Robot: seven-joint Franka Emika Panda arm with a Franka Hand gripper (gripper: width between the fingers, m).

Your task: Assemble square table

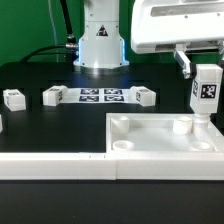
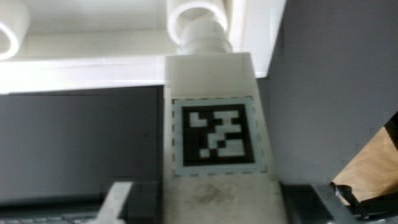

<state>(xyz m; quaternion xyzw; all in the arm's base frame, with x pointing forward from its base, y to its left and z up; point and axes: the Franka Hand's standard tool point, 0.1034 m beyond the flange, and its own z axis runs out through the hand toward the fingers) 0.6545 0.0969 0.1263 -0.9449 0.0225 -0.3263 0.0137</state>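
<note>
Noted gripper (image 1: 204, 70) clamped on short white tagged plastic leg (image 1: 207, 92), held upright, lower tip at round corner socket (image 2: 183, 14) of white square raised-rim tabletop (image 1: 150, 150).

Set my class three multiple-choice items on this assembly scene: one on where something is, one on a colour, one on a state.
1. Where is the held leg relative to the table top?
A) lying flat, well away from it
B) upright at one of its corners
C) lying flat in its middle

2. What colour is the work surface?
A) black
B) red
C) yellow

3. What state is the gripper in?
A) open and empty
B) out of view
C) shut on the leg

Answers:
1 B: the exterior view shows the leg standing at the corner on that view's right.
2 A: the bare surface around the parts is black.
3 C: the wrist view shows the jaws closed against both sides of the leg.
</note>
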